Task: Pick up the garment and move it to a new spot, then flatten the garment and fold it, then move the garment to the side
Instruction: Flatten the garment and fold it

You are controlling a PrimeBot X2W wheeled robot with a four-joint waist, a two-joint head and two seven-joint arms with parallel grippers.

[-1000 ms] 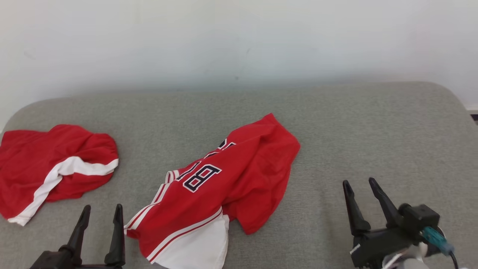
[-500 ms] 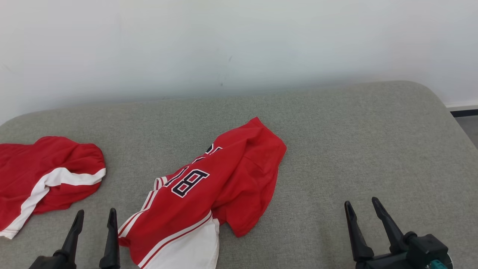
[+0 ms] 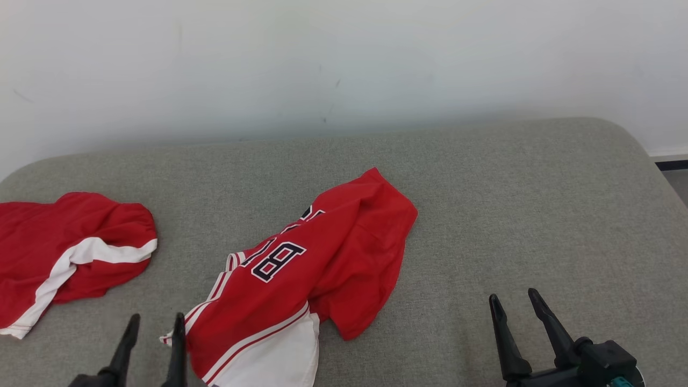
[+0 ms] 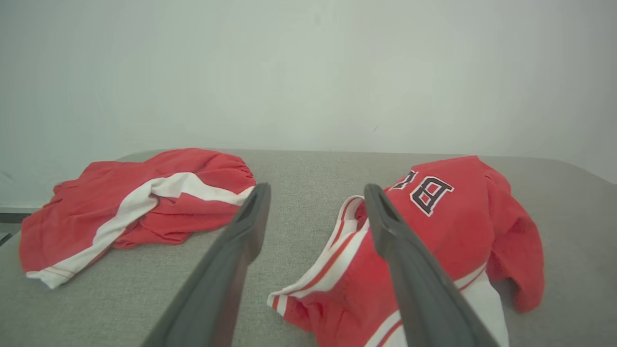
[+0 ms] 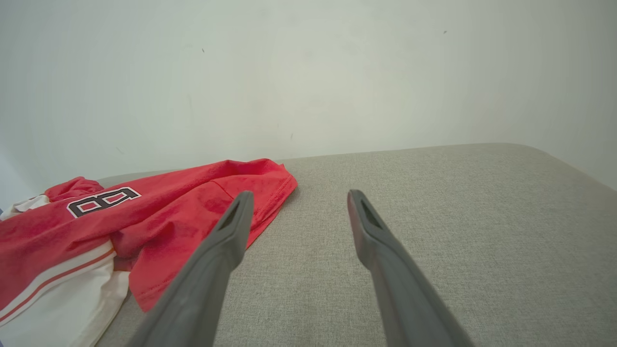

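- The red jersey [image 3: 312, 269] lies crumpled near the grey cushion's [image 3: 537, 204] front edge, mid-width.
- My left gripper [image 3: 156, 318]: jaws spread, empty, just beside its striped edge.
- My right gripper [image 3: 512, 295]: spread, empty, well apart.

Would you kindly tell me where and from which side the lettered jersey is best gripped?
Probably at the striped trim on the jersey, coming in from its left with the open left gripper. That edge lies loose and seems slightly lifted right beside the gripper, whereas the rest is a bunched heap with no clear single layer.
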